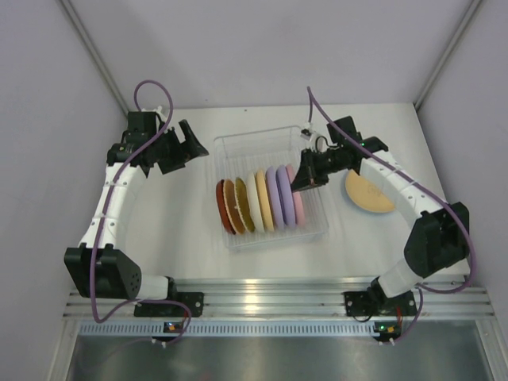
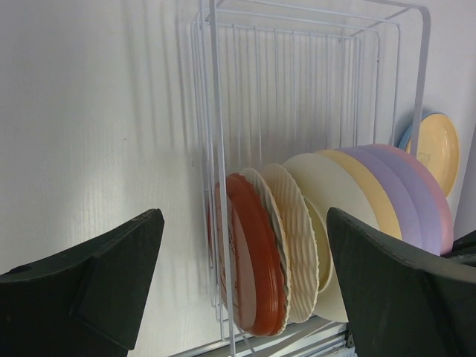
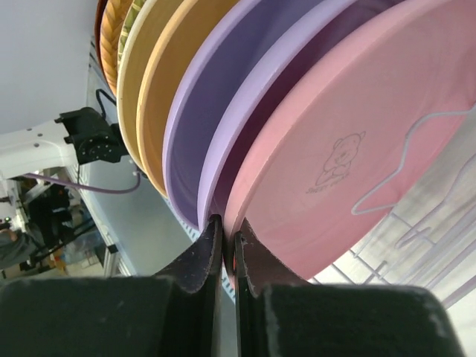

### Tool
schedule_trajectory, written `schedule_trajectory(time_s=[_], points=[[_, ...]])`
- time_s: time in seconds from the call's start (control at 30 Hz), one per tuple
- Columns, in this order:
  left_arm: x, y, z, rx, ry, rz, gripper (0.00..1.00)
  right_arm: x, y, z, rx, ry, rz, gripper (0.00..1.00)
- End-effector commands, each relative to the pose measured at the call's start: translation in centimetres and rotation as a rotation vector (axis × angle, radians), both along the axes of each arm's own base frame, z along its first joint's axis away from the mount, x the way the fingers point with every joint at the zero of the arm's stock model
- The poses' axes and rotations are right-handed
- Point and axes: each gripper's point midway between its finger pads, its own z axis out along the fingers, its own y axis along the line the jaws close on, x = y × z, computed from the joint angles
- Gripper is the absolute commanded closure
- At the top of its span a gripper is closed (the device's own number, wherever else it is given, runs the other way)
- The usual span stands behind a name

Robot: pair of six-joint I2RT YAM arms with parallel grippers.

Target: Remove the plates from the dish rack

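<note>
**Pink plate's rim pinched by the right gripper**

Over on the left, the left gripper [image 1: 193,148] is held above the desk [image 1: 171,230], near the dish rack [image 1: 254,151] but apart from it; its jaws are spread wide and nothing is held between them. The dish rack is set at the middle of the desk; eight plates are stood on edge in its near half, packed in one row. The red plate [image 1: 222,208] is seen at the left end; brown, mustard, cream and orange ones are lined up after it; two lavender plates [image 1: 275,197] follow; the pink plate [image 1: 298,205] closes the row on the right. There the right gripper [image 3: 229,227] is found; its fingers are all but together, one slipped between the pink plate and its lavender neighbour, the pink rim pinched between them. Farther right, a mustard plate [image 1: 369,193] is laid flat on the desk outside the rack; a blue edge is shown beneath it.
</note>
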Motion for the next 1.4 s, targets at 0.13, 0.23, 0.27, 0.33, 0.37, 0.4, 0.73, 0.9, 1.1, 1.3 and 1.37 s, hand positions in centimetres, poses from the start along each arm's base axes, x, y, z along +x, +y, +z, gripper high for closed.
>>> schedule_trajectory(time_s=[0.13, 0.23, 0.27, 0.33, 0.37, 0.4, 0.73, 0.9, 1.1, 1.3, 1.37], points=[[-0.2, 0.0, 1.2, 0.012, -0.045, -0.008, 0.04, 2.3, 0.4, 6.3, 0.273, -0.135, 0.044, 1.00], [-0.2, -0.1, 1.2, 0.011, -0.045, -0.013, 0.04, 2.9, 0.1, 8.3, 0.364, -0.158, 0.043, 1.00], [-0.2, 0.0, 1.3, 0.012, -0.048, -0.010, 0.04, 3.0, -0.2, 8.5, 0.380, -0.156, 0.039, 1.00], [-0.2, 0.0, 1.3, 0.014, -0.048, -0.010, 0.04, 3.4, -0.7, 9.6, 0.427, -0.168, 0.032, 1.00], [-0.2, 0.0, 1.3, 0.013, -0.046, -0.011, 0.04, 3.4, -0.9, 10.1, 0.439, -0.176, 0.028, 1.00], [-0.3, 0.0, 1.3, 0.012, -0.045, -0.010, 0.04, 3.6, -1.5, 10.8, 0.453, -0.181, 0.020, 1.00], [-0.1, -0.2, 1.5, 0.004, -0.049, -0.017, 0.04, 6.1, -7.8, 17.5, 0.480, -0.389, -0.127, 1.00], [-0.1, -0.2, 1.4, -0.002, -0.047, -0.018, 0.04, 10.7, -14.5, 15.4, 0.123, -0.474, -0.491, 1.00], [0.0, -0.4, 1.3, -0.008, -0.044, -0.021, 0.04, 12.1, -22.5, 11.1, -0.404, -0.433, -0.777, 1.00], [0.1, -0.6, 1.0, -0.019, -0.033, -0.027, 0.04, 10.8, -26.9, 2.4, -0.749, -0.210, -0.830, 1.00], [0.2, -0.6, 0.9, -0.020, -0.029, -0.026, 0.04, 10.6, -26.8, -0.2, -0.761, -0.179, -0.811, 1.00]])
